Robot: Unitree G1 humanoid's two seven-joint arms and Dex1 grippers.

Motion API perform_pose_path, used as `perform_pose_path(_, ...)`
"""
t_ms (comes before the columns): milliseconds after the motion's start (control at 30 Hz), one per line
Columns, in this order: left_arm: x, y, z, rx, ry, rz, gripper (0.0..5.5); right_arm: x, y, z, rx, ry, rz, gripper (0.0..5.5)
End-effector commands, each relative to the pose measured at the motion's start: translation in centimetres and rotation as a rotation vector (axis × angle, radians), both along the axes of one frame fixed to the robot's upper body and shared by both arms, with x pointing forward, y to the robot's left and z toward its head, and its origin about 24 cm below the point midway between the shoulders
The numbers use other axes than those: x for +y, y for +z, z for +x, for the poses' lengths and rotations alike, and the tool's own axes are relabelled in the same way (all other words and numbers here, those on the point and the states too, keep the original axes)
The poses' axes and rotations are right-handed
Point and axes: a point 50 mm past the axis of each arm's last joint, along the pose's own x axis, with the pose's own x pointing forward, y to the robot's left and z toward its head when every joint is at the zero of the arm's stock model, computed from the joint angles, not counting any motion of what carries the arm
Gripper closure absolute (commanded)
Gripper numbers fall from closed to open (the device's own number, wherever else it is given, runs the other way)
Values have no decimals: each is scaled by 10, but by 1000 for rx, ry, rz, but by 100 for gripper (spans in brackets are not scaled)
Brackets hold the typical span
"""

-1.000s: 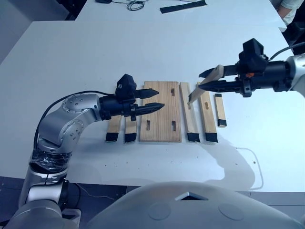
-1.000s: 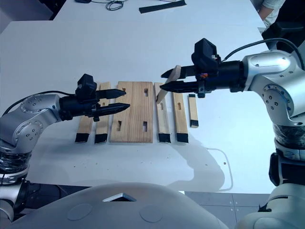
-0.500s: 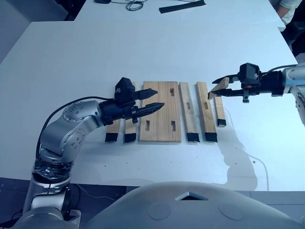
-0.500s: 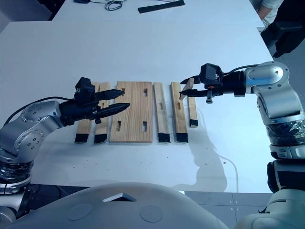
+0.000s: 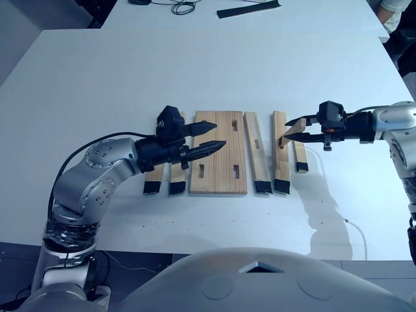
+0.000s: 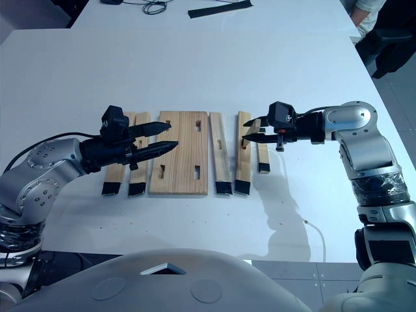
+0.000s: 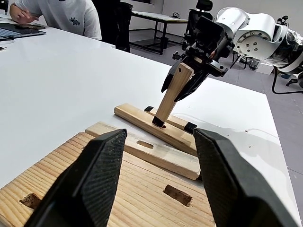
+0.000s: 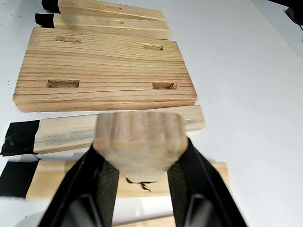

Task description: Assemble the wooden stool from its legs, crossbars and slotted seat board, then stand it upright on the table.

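Observation:
The slotted seat board lies flat mid-table. Two legs lie at its left, two more at its right. My right gripper is shut on a short crossbar, which is tilted with its lower end at the slot of the outermost right leg. In the right wrist view the crossbar's end sits between the fingers. A second crossbar lies flat just to the right of that leg. Over the board's left edge my left gripper hovers open, holding nothing.
A black strap and dark cables lie at the table's far edge. A thin cable shadow curves near the front right edge. White tabletop spreads wide around the parts.
My right gripper swung out to the right, then came back left and lower, bringing the crossbar's end down onto the outermost right leg. That leg has skewed slightly. The left arm barely moved.

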Motion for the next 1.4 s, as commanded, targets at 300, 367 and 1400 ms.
perform_pose_path(300, 0, 2, -3, 2, 3, -1, 287, -8, -5, -14, 111, 35, -61, 419)
perform_pose_path(367, 0, 2, -4, 3, 6, -2, 287, -10, -5, -16, 157, 47, -77, 419)
perform_pose_path(1400, 1, 5, 3, 24, -45, 24, 287, -21, -81, -27, 226, -166, -85, 239)
